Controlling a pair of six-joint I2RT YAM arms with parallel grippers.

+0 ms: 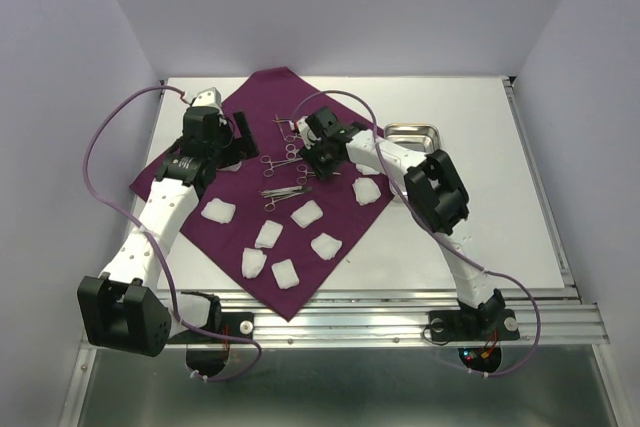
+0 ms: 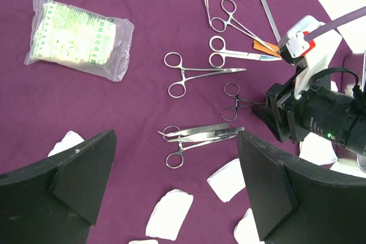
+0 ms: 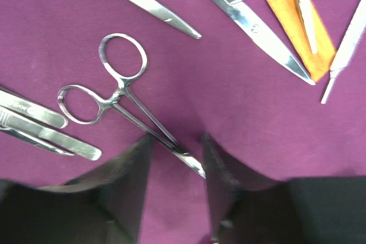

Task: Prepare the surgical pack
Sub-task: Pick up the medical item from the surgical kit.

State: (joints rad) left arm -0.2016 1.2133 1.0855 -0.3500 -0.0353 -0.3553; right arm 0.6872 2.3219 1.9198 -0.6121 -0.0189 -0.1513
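We see the surgical pack (image 1: 262, 97), a big purple cloth, spread flat like a diamond over the left and middle of the table (image 1: 480, 207). It fills the background of both wrist views. A cluster of steel instruments lies near its centre, and white gauze pads (image 1: 268, 235) are scattered toward the near corner.

From above, the instruments are too small for us to sort. The left wrist view separates them into ring-handled clamps, scissors (image 2: 243, 55) and tweezers (image 2: 200, 131). It also shows a sealed packet (image 2: 77, 32) that we cannot make out from above.

The right wrist view shows best how the right gripper (image 3: 177, 150) stands. It is partly open, its fingers down at the cloth on either side of the tip of a small forceps (image 3: 123, 92), not clamped on it. The left gripper (image 2: 177, 141) hangs above the cloth, spread wide and empty. A steel tray (image 1: 412, 133) rests on bare table just beside the cloth's right edge.
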